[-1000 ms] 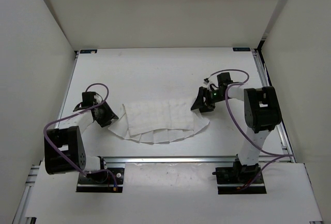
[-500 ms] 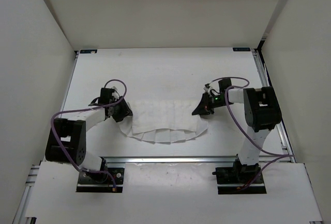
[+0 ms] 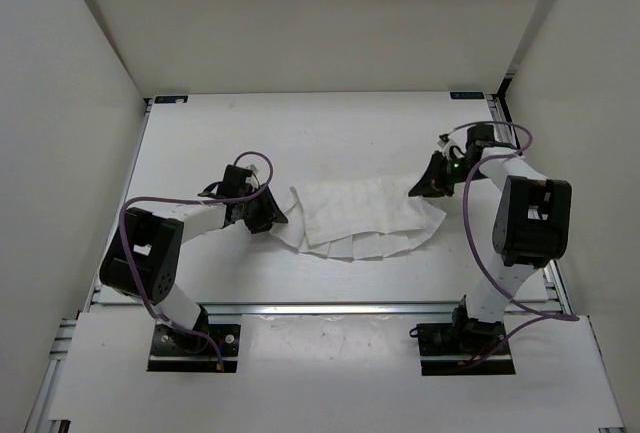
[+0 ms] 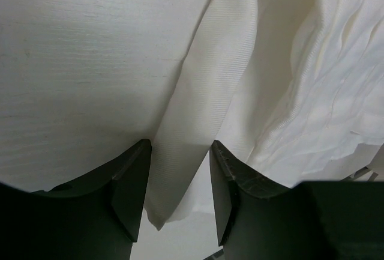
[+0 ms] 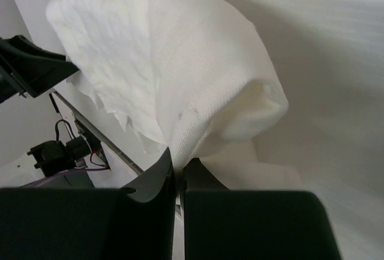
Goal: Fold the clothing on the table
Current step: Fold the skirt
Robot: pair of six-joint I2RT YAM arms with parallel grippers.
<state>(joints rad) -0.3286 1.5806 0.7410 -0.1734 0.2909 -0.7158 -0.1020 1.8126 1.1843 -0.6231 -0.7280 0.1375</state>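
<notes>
Pinching clothing (image 3: pixel 362 219) at right end, right gripper (image 5: pixel 178 179) sat pressed together on fabric. Left gripper (image 4: pixel 179 197) spread, straddling left edge, nothing clamped. Best: clamp left on edge, then lift both evenly. Clothing lay central on table (image 3: pixel 300 133), long axis left-right, fanned hem facing arms.

clothing (image 3: pixel 360 218): thin white cloth, matt, fine ribbed weave up close, soft lengthwise creases.
table (image 3: pixel 300 143): white, matt, smooth, faint streaks.
rail (image 3: pixel 330 308): bare aluminium, dull sheen.
left gripper (image 4: pixel 180 152), its 2 fingers (image 4: pixel 129 188): black plastic, matt, lightly textured.
cables (image 3: pixel 466 208): purple, smooth sheath.
</notes>
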